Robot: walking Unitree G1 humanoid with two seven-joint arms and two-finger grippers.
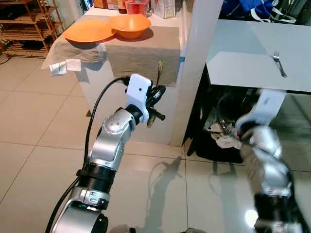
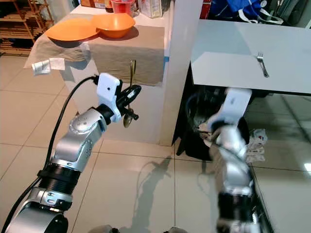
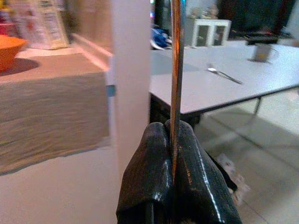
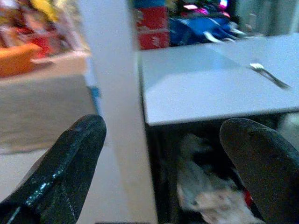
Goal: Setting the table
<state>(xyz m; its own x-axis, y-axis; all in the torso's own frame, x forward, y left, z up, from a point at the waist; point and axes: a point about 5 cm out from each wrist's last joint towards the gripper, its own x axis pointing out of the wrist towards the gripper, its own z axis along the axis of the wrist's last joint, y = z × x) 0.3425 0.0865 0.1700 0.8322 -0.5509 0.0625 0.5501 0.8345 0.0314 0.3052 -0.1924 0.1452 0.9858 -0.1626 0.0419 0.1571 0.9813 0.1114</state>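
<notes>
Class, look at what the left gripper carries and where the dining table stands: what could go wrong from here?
The left gripper pinches the thin spoon partway along its handle, so it may swivel or slip out. The white pillar stands between it and the grey table, so a swing across could strike it.

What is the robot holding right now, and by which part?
The left gripper pinches a thin brass-coloured spoon partway along its handle, bowl end hanging below. The right gripper is open and holds nothing.

A home dining area: tiled floor [image 1: 29, 121], table [image 1: 252, 63], fork [image 1: 279, 63].
</notes>
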